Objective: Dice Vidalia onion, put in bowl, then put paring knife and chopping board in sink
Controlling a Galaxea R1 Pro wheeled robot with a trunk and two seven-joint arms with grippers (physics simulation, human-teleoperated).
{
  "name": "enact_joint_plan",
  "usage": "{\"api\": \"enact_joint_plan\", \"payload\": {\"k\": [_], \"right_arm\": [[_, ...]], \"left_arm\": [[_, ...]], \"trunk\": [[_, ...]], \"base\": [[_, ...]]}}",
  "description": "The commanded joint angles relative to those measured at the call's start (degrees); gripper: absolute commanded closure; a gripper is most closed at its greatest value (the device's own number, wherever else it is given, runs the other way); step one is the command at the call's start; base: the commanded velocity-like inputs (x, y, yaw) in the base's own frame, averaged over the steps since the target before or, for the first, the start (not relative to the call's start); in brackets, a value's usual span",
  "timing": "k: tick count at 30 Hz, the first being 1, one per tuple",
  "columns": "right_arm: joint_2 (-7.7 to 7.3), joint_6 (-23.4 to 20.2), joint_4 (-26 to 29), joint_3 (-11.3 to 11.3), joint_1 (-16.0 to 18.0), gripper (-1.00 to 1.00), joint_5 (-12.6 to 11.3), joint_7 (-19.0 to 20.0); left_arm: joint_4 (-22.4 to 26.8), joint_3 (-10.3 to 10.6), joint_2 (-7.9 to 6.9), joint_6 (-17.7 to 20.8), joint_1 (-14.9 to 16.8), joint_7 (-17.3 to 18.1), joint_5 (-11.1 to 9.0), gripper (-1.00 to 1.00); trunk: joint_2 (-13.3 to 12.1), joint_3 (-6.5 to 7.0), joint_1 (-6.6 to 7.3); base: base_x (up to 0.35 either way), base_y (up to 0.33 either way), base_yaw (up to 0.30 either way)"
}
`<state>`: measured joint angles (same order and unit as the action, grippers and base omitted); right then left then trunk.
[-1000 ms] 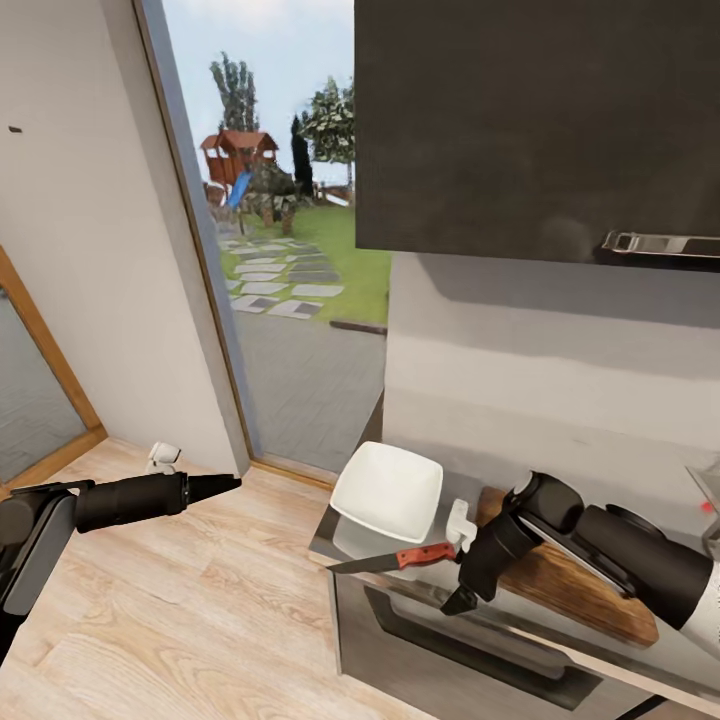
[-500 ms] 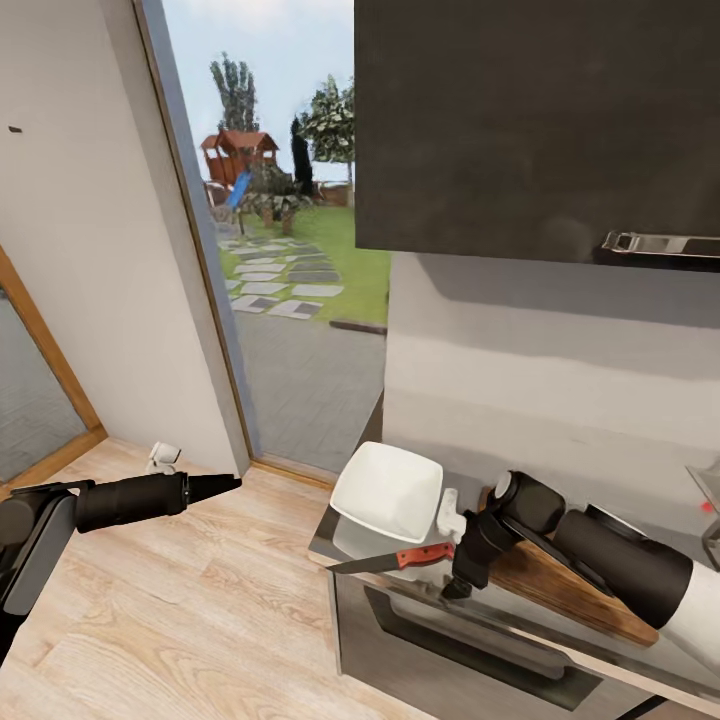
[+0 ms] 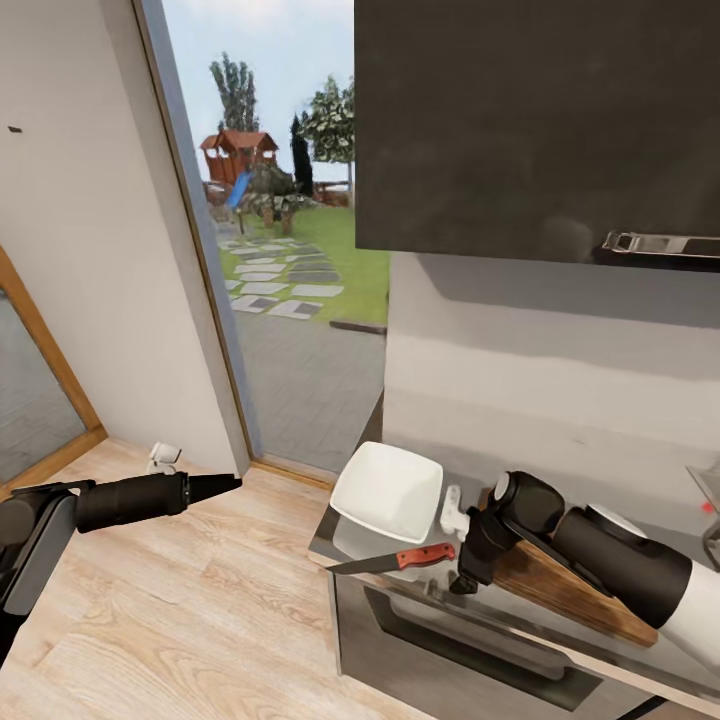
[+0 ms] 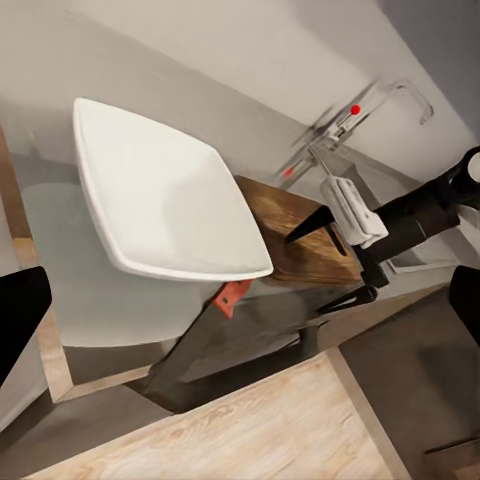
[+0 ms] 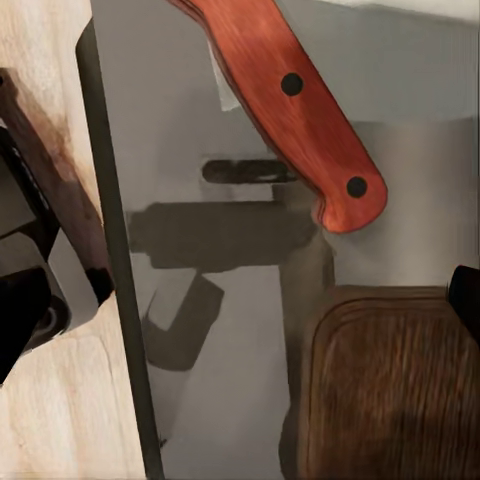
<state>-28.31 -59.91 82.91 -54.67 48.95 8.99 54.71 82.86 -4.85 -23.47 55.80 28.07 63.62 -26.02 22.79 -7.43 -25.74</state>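
Looking down from the head view, you have the right tool (image 3: 462,550) hanging just past the red-handled end of the paring knife (image 3: 392,559), at the near edge of the table (image 3: 345,545). Its two fingers stand apart, both of them dark, and nothing sits between them. The knife lies flat on the table in front of the bowl (image 3: 387,490), blade tip pointing away from your right arm and reaching out over the table's corner. In the right wrist view the knife handle (image 5: 295,110) rests on the grey metal with two dark rivets showing, and a rounded corner of the chopping board (image 5: 395,385) lies near it without touching.

The chopping board (image 3: 560,585) lies on the table under your right forearm, just beside the bowl. The bowl is white and squarish and sits at the table's end nearest the doorway. From the left wrist view you see the bowl (image 4: 165,195), the board (image 4: 295,235) behind it, the knife handle (image 4: 232,296) peeking out below the bowl's rim, and the chrome faucet (image 4: 360,115) with its red knob farther along.

Your left tool (image 3: 222,485) is held out over the wooden floor (image 3: 180,620), well apart from the table. Its dark fingers stand wide apart, holding nothing.
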Motion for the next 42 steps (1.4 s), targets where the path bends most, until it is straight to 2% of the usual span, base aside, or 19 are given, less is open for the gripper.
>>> {"api": "enact_joint_plan", "payload": {"k": [1,8,15,20,24,32,35,42], "right_arm": [[-0.01,-0.1,0.1,-0.1,0.1,-1.0,1.0,0.8],[0.04,-0.1,-0.2,-0.1,-0.1,-1.0,1.5,2.3],[0.41,-0.1,-0.3,-0.1,-0.1,-1.0,2.2,2.7],[0.8,-0.1,-0.3,0.0,-0.1,-1.0,6.4,2.7],[1.72,-0.1,-0.4,0.0,-0.1,-1.0,7.7,3.4],[3.47,-0.1,-0.9,0.0,-0.1,-1.0,8.3,3.8],[4.04,-0.1,-1.3,0.8,-0.1,-1.0,8.4,3.8],[4.37,-0.1,-1.4,2.7,-0.1,-1.0,8.8,3.8]], "left_arm": [[0.0,0.0,-0.01,0.3,0.1,0.1,-0.1,-1.0],[0.0,0.0,0.0,0.3,0.1,0.1,-0.1,-1.0],[0.0,0.2,0.05,0.3,0.1,0.1,-0.1,-1.0],[0.0,0.2,0.08,0.2,0.1,0.1,-0.1,-1.0],[0.1,0.2,0.08,0.2,0.1,0.1,-0.1,-1.0],[0.1,0.2,0.07,0.3,0.0,0.2,-0.1,-1.0],[0.0,0.2,0.06,0.3,0.0,0.2,-0.1,-1.0],[0.1,0.2,0.05,0.3,0.1,0.2,-0.1,-1.0]], "trunk": [[0.1,-0.13,-0.04],[0.1,-0.13,-0.04],[0.1,-0.13,-0.04],[0.1,-0.13,-0.04],[0.1,-0.13,-0.04],[0.1,-0.13,-0.04],[0.1,-0.13,-0.04],[0.1,-0.13,-0.04]], "base": [[0.098,0.0,0.0],[0.233,0.0,0.0],[0.06,0.0,0.0],[0.008,0.0,0.0],[0.001,0.0,0.0],[0.011,0.008,0.0],[0.094,0.042,0.0],[0.024,0.009,0.0]]}}
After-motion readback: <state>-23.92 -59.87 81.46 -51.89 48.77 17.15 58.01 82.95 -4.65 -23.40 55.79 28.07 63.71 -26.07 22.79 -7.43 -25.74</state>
